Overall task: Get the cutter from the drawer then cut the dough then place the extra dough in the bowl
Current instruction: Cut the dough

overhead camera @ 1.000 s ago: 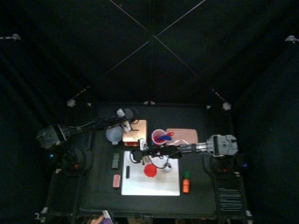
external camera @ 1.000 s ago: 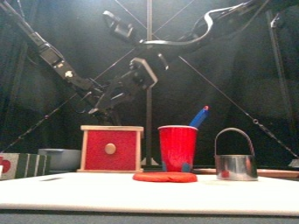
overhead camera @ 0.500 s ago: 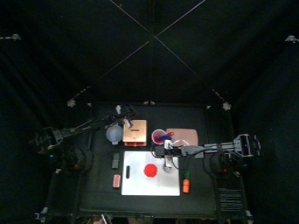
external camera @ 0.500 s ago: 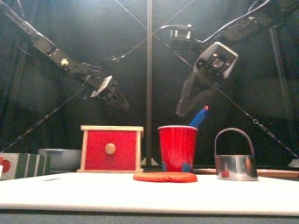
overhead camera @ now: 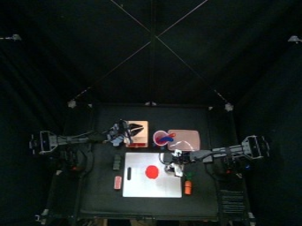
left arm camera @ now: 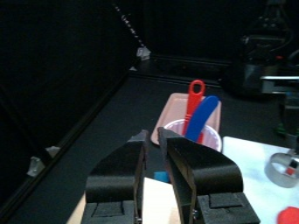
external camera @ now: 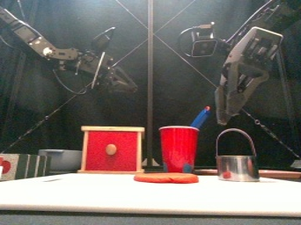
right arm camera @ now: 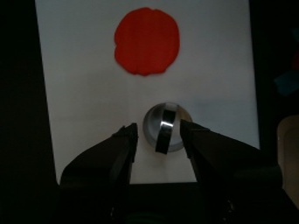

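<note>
Currently, the right end effector (external camera: 223,112) hangs in the air directly above the cutter (external camera: 238,165), clear of its wire handle. Its two jaws stand apart and hold nothing; in the right wrist view the cutter shows in the gap between them, lower down. The cutter stands upright on the white cutting board (overhead camera: 139,185), near the board's right side. The red dough (overhead camera: 151,171) lies flat on the same board as an uncut disc, apart from the cutter and nearer the board's middle. The board rests on the black surface (overhead camera: 101,199) toward its front. Behind the board stand the pale wooden box (external camera: 113,149), with its red drawer front facing forward, and, to the right of the box, the red cup (external camera: 180,149). The cup holds a red toy knife (left arm camera: 197,90) and a blue toy knife (left arm camera: 208,114), both upright. The pink tray (overhead camera: 186,134) lies just beside the cup, on its right. The blue-grey bowl (external camera: 62,160) sits left of the box. The left end effector (left arm camera: 156,149) is raised well above the surface, over the box area. Its jaws stand close together with only a thin slit between them, and nothing is held.
</note>
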